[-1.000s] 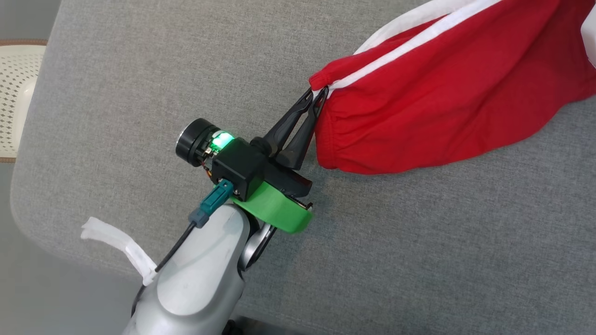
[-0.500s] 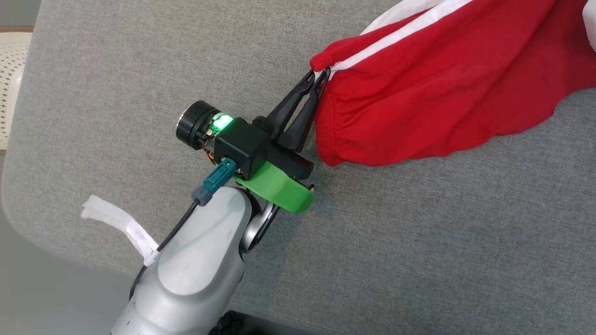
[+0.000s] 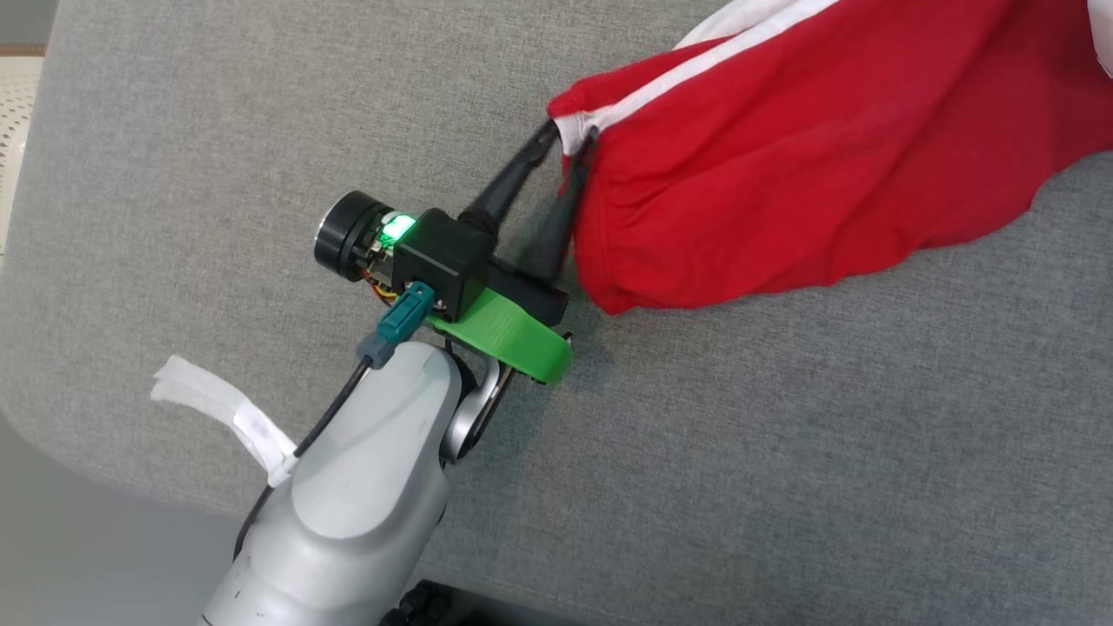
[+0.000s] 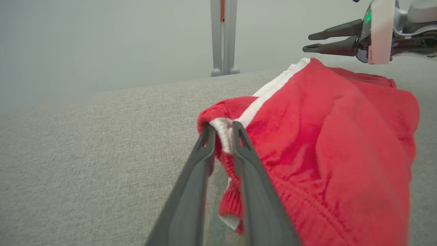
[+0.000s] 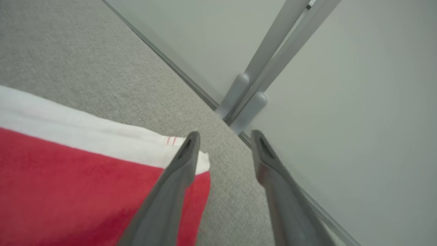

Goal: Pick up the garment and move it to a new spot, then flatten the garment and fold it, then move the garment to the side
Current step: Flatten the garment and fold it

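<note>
Listener: Since the picture from a second ago, what has moved?

Describer: It is the left gripper (image 3: pixel 569 139). Its jaws were pinched tight on the waistband corner of the garment (image 3: pixel 783 174), and now they stand a narrow gap apart. The white corner lies loosely between the tips, which I judge to be a letting-go. The head camera has drifted too, so the whole scene sits a little differently in the picture.

Listener: Where is the garment?

Describer: It is a pair of red shorts with a white side stripe, lying on the grey cloth-covered bench (image 3: pixel 783 452). It stretches from the left gripper toward the upper right of the head view. In the left wrist view the right gripper (image 4: pixel 306 42) hovers just above the far end. Its jaws are wide and hold nothing.

Listener: How far along is the task?

Describer: Setting the garment down at a new spot looks about done. The cloth is puffed and creased, not flat, so by my reading the flattening, the folding and the move aside are all still to do.

Listener: Any containers?

Describer: A sliver of a pale perforated thing (image 3: pixel 16 130) shows beyond the bench's left edge — perhaps a basket. What it holds, if anything, cannot be told.
</note>
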### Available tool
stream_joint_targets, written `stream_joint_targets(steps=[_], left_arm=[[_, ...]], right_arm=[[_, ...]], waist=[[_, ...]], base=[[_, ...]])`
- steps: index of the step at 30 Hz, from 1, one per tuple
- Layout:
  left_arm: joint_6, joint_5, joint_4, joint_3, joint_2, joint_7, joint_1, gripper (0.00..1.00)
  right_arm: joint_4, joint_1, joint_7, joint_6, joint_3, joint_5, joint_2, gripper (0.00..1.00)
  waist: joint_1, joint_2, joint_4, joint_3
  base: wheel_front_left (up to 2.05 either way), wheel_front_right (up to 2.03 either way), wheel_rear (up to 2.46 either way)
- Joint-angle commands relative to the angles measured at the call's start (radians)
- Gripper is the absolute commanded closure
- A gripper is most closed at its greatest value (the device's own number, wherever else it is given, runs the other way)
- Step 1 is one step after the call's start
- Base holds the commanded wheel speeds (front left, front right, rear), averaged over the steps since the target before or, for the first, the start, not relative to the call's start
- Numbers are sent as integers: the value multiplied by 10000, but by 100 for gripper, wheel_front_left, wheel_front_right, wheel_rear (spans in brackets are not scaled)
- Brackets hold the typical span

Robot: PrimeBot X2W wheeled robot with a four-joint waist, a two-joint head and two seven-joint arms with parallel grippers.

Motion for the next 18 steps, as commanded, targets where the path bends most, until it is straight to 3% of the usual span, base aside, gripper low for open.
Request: stream_joint_targets(steps=[1, 10, 18], left_arm=[[96, -11, -17, 66, 11, -30, -176, 0], [161, 142, 156, 461, 12, -30, 492, 0], [223, 712, 46, 1554, 14, -30, 1138, 0]], right_arm=[[106, 46, -129, -22, 14, 120, 40, 0], [637, 927, -1037, -22, -111, 505, 235, 0], [244, 2164, -1385, -22, -1628, 672, 877, 0]], waist=[[-1, 0, -30, -31], [-1, 0, -279, -633], [-1, 0, -798, -1672]], base=[[0, 0, 0], [0, 0, 0], [0, 0, 0]])
